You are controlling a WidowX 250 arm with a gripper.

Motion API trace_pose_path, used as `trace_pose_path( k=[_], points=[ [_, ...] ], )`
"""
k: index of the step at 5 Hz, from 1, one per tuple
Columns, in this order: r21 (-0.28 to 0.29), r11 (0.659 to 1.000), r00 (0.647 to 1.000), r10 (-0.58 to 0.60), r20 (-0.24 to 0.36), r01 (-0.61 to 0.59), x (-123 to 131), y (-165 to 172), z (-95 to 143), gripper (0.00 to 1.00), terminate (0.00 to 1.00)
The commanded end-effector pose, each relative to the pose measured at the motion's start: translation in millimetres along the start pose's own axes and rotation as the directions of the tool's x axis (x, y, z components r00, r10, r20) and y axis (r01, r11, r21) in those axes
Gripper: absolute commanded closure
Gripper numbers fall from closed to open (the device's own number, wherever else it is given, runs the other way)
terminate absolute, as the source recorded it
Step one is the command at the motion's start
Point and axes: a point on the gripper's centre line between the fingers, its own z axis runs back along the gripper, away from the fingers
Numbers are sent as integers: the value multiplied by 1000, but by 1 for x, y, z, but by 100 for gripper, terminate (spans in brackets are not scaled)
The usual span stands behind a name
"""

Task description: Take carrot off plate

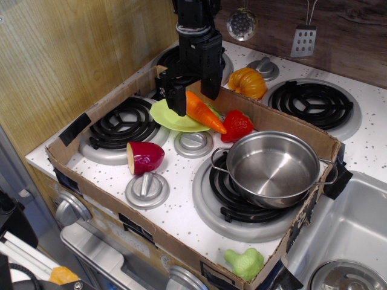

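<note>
The orange carrot (207,115) lies tilted across the right part of the lime-green plate (164,115), its tip pointing right and past the plate's rim towards a red strawberry. Its thick stem end is hidden behind my black gripper (195,95). The gripper has come down from above, with one finger on each side of the carrot's thick end. The jaws are open, and I cannot tell whether they touch the carrot.
A red strawberry (237,125) sits just right of the carrot tip. A steel pot (272,166) stands on the front right burner. A dark red toy vegetable (145,157) lies in front of the plate. An orange pumpkin (247,83) is behind the cardboard wall (275,118).
</note>
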Motion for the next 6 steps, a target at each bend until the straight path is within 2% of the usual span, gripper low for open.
trace_pose_path(
  k=[1, 2, 5, 6],
  points=[
    [30, 1000, 998, 9, -70, -7, 0, -3, 3, 0, 0],
    [46, 998, 998, 33, -60, -30, 0, -6, -4, 0, 0],
    [8, 1000, 1000, 23, -16, -23, -3, -11, -17, 0, 0],
    [6, 999, 999, 32, -29, -32, -2, -12, -13, 100, 0]
  ],
)
